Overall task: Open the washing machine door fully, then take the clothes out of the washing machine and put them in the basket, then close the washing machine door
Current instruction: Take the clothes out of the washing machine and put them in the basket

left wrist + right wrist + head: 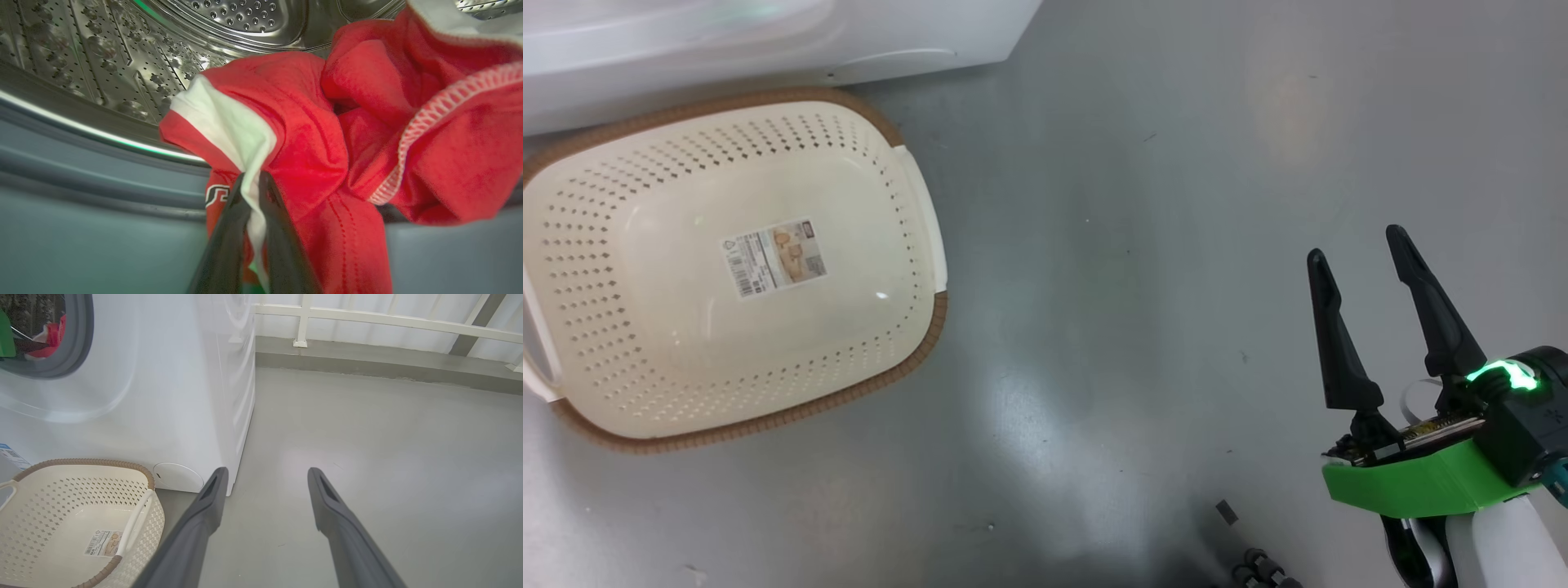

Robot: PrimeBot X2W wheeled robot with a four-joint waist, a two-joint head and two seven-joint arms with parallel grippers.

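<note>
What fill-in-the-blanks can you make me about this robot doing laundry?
1. The left gripper is shut on the ____ and white clothes.
2. The basket on the floor holds ____ clothes.
3. The right gripper is ____, holding nothing.
Missing words: red; no; open.

The smooth grey floor [1143, 245] shines with soft patches of glare. At the left the cream perforated basket [768, 102] stands on it, just before the white washing machine [768, 41] at the far left. A small dark scrap [1226, 512] lies nearer, toward the right.
</note>
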